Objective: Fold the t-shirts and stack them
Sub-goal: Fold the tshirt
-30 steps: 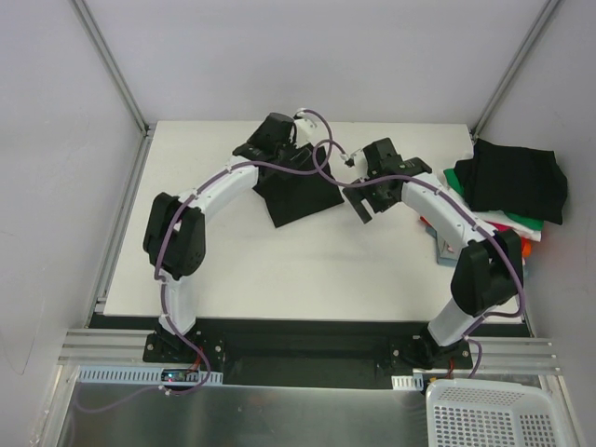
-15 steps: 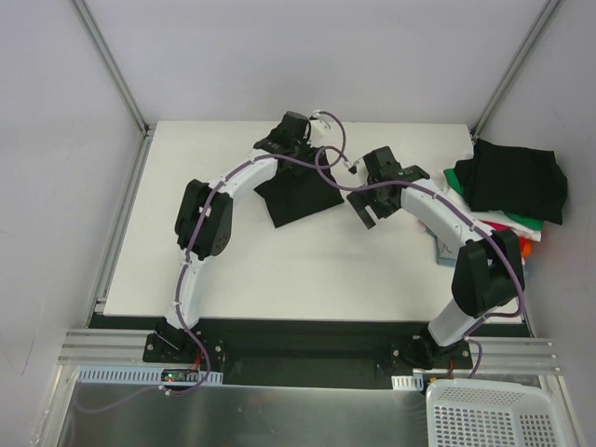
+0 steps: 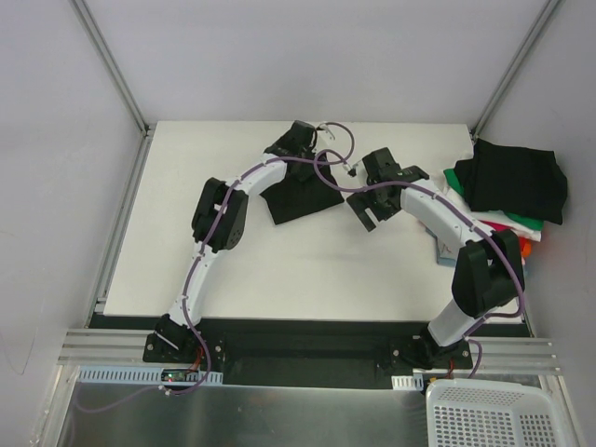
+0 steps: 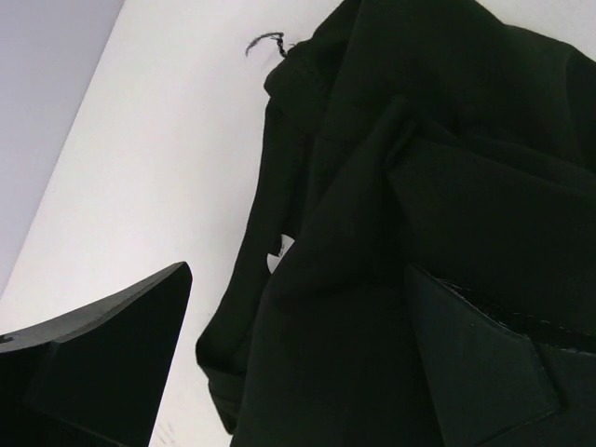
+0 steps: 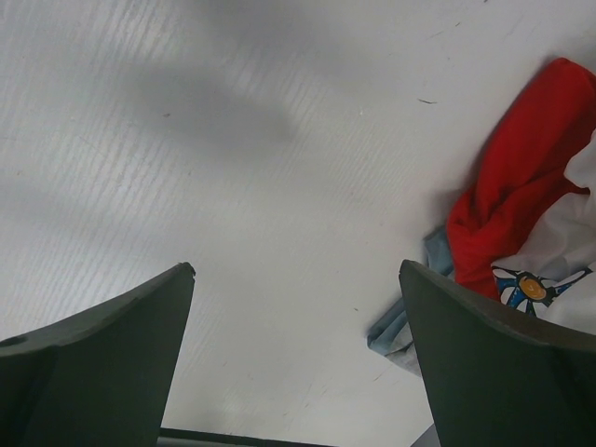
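Midway through a fold, the left gripper (image 4: pixel 298 279), jaws spread wide and holding nothing, hovers at the far edge of a soft black cloth t-shirt (image 3: pixel 300 197). The shirt lies in a rumpled, partly folded wedge near the back of the flat white table (image 3: pixel 279 270). In the left wrist view one finger (image 4: pixel 484 372) hangs over the dark cloth and the other (image 4: pixel 112 363) over bare tabletop, so the shirt's edge runs between them.

The right gripper (image 5: pixel 296 270), equally wide and empty, is poised over bare table just to the right of the shirt, apart from it. At the table's right edge sits the pile of folded tees (image 3: pixel 507 219), a black one (image 3: pixel 517 177) on top and green, white and red layers beneath. The right wrist camera catches a red fold (image 5: pixel 521 177) and a blue-grey corner (image 5: pixel 400 326) of that pile.

The shirt appears to need at least one more fold before it joins the pile. The next move likely calls for the left arm to drop, slip a finger under the edge and pinch. The right arm would take a neighbouring corner so the cloth turns over flat rather than bunching.
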